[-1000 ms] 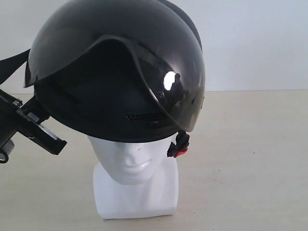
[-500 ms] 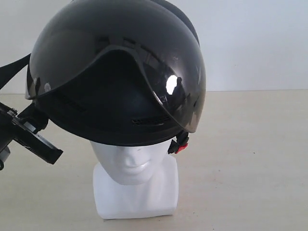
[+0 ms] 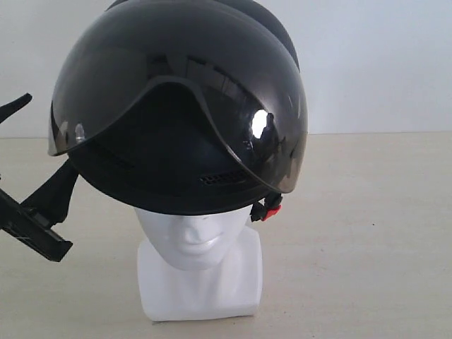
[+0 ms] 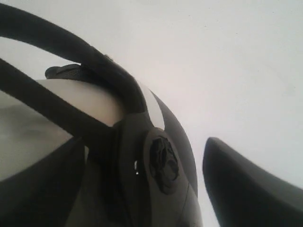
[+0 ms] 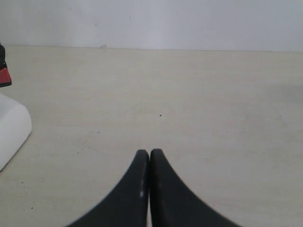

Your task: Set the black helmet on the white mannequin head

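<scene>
The black helmet (image 3: pixel 180 106) sits on the white mannequin head (image 3: pixel 192 236), covering it down to the brow, visor (image 3: pixel 261 134) tilted toward the right. Its red buckle (image 3: pixel 274 207) hangs by the head's cheek. My left gripper (image 3: pixel 49 131) stands open at the helmet's left side, one finger above and one reaching the rim. In the left wrist view the helmet's side pivot (image 4: pixel 163 163) and strap (image 4: pixel 71 47) lie between the spread fingers (image 4: pixel 246 189), with a gap showing. My right gripper (image 5: pixel 149 153) is shut and empty, low over the table, out of the exterior view.
The beige table (image 3: pixel 367 233) stretches to the right of the head toward a white wall (image 3: pixel 374 63). The mannequin's blocky base (image 5: pixel 12 130) and the red buckle (image 5: pixel 4 78) show at the edge of the right wrist view.
My left gripper has opened and let go of the helmet, and has dropped lower and left. The helmet has settled and turned slightly right on the head. The right gripper has not moved.
</scene>
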You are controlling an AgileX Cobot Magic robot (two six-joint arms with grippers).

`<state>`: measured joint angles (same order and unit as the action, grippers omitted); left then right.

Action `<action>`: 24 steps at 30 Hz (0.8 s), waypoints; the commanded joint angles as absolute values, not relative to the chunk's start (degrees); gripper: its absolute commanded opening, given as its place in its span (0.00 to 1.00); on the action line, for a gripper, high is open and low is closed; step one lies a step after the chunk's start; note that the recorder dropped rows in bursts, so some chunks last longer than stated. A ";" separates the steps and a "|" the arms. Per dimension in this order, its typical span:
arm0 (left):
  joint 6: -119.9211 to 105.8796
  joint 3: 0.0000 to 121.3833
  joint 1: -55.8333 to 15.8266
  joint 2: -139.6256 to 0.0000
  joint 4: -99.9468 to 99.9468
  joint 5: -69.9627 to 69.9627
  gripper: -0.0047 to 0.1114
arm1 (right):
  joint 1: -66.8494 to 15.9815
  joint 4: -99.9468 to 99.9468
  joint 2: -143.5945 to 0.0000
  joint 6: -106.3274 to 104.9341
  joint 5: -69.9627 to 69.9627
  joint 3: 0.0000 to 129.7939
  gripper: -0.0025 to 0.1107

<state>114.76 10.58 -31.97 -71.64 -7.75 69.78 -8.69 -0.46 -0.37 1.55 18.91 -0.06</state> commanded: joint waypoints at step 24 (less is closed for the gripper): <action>87.91 0.00 -31.86 -42.30 -3.19 69.96 0.41 | -8.48 -1.75 0.00 -1.12 16.24 0.00 0.02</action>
<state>90.19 0.21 -31.97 -47.37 -2.15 69.37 -8.69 -0.46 -0.37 1.11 18.19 -0.06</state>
